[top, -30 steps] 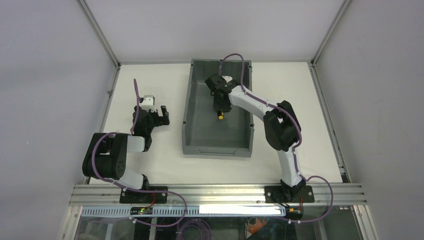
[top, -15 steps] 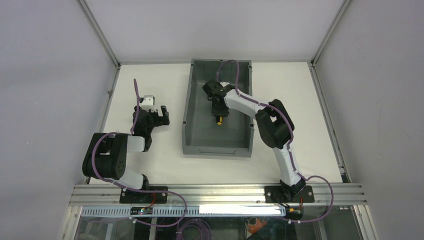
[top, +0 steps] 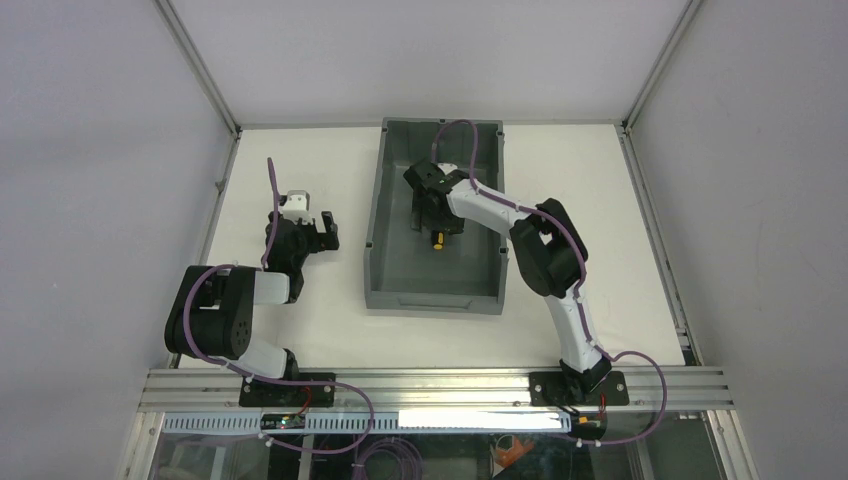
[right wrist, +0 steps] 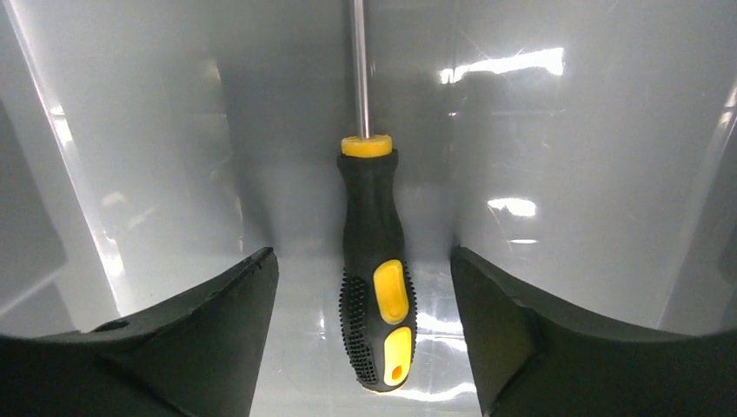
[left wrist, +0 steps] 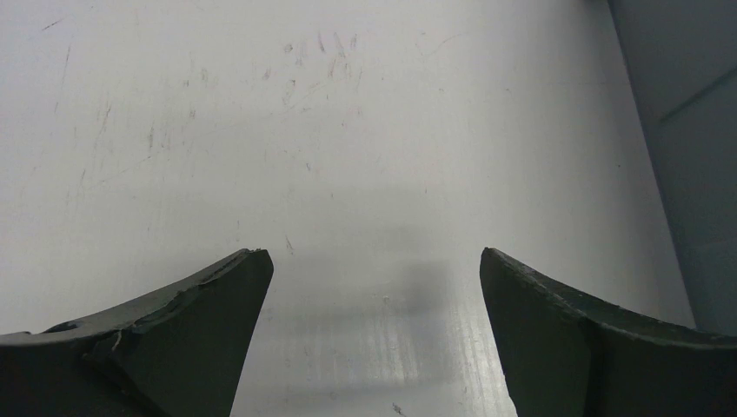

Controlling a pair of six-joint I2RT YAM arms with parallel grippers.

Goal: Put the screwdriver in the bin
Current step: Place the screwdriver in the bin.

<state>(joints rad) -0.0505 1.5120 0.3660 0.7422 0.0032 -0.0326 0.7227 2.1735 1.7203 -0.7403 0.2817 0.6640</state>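
Screwdriver is lying flat on the floor of the bin, with its shaft pointing away from the wrist camera and its handle sitting between the right gripper fingers. Those fingers are standing spread, with a gap showing on each side, so nothing is pinching it. You're looking at a placement that reads as done. I'm judging the only thing left is lifting the right arm out of the bin. Left gripper is hanging spread and empty over the table, near the bin's outer wall.
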